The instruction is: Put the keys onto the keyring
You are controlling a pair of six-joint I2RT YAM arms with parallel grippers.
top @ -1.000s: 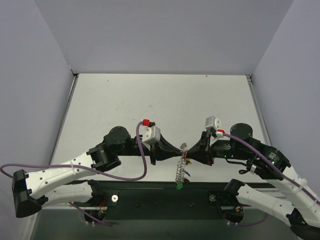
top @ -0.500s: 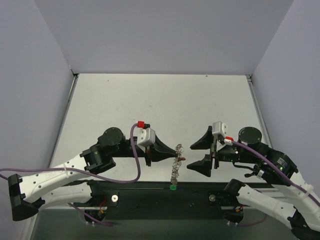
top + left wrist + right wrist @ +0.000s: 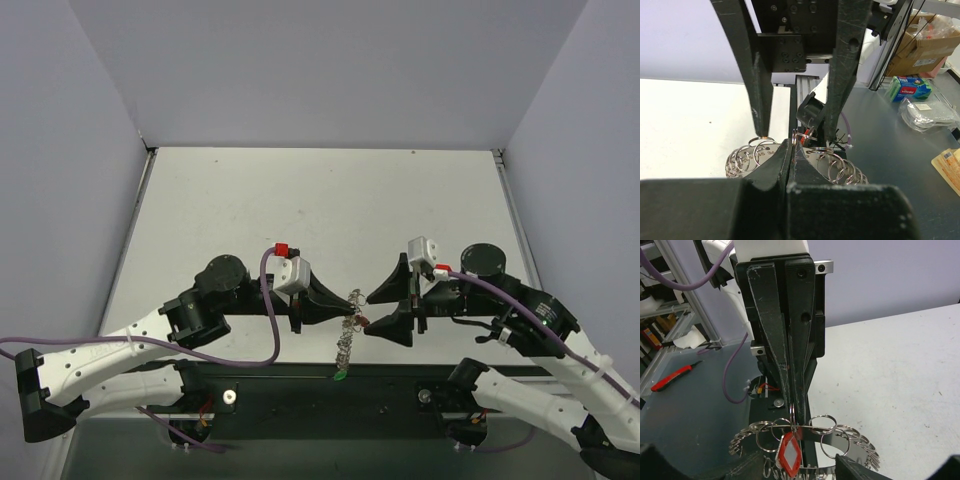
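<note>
The keyring (image 3: pixel 347 335), a silvery band frilled with small metal loops, hangs above the table's near edge. My left gripper (image 3: pixel 349 311) is shut on one loop at its top; the left wrist view shows the pinch (image 3: pixel 791 146) with the keyring (image 3: pixel 747 157) spreading to both sides. A red-tagged key (image 3: pixel 789 452) hangs from the keyring (image 3: pixel 850 437) just under the left fingertips (image 3: pixel 794 407), and a green-tagged key (image 3: pixel 341 376) dangles at the bottom. My right gripper (image 3: pixel 373 311) is open, its fingers (image 3: pixel 754 85) standing on either side of the ring's top, holding nothing.
Beyond the arms the white table (image 3: pixel 320 210) runs back to grey walls. The arms' black base plate (image 3: pixel 320 400) lies under the ring. Off the table are a green packet (image 3: pixel 910 87) and a red-handled tool (image 3: pixel 670 378).
The right gripper opened, let go at the ring's top and backed off right, then came back in with jaws somewhat narrower. The left arm shifted slightly, still holding the ring.
</note>
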